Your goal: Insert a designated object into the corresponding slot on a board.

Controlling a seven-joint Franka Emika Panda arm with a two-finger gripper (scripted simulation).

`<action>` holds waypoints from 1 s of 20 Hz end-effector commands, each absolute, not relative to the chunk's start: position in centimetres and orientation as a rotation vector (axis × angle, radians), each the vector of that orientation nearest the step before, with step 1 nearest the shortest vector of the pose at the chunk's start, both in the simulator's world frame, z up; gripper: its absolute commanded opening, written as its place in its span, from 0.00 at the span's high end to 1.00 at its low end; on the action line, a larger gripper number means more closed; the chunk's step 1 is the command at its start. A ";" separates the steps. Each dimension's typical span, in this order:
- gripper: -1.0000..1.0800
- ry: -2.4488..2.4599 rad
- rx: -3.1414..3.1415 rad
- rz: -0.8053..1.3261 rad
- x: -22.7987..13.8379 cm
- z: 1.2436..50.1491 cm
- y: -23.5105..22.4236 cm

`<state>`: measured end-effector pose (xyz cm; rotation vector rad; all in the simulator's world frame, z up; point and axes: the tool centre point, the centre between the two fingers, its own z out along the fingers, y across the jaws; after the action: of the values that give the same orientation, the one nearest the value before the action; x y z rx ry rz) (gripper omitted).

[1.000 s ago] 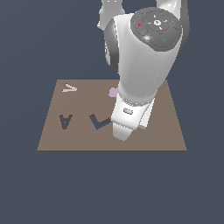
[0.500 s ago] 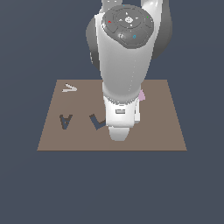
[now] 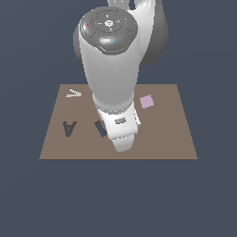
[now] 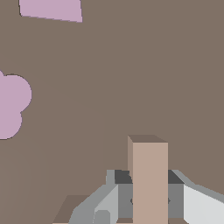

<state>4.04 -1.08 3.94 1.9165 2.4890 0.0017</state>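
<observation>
The exterior view looks down from high above the brown board (image 3: 176,134), taking in all of it, the arm (image 3: 113,78) rising toward the lens. The wrist view hangs close over that same board (image 4: 144,74), facing its surface.

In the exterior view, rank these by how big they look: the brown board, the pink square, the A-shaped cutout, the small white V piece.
1. Brown board, by far the largest.
2. A-shaped cutout.
3. Pink square and white V piece look about alike, so no ranking between them.
</observation>
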 end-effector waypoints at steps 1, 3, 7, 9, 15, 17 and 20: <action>1.00 2.549 1.835 0.002 4.4 4.0 -1.7; 1.00 2.588 1.781 0.002 4.6 4.0 -2.0; 1.00 2.648 1.690 0.002 5.0 4.0 -2.7; 1.00 2.671 1.653 0.002 5.2 4.1 -2.9; 1.00 2.714 1.583 0.002 5.6 4.1 -3.3; 1.00 2.720 1.573 0.002 5.7 4.1 -3.3; 1.00 2.718 1.575 0.002 5.7 4.1 -3.3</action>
<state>5.65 -3.36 4.06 1.5757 2.7182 0.0015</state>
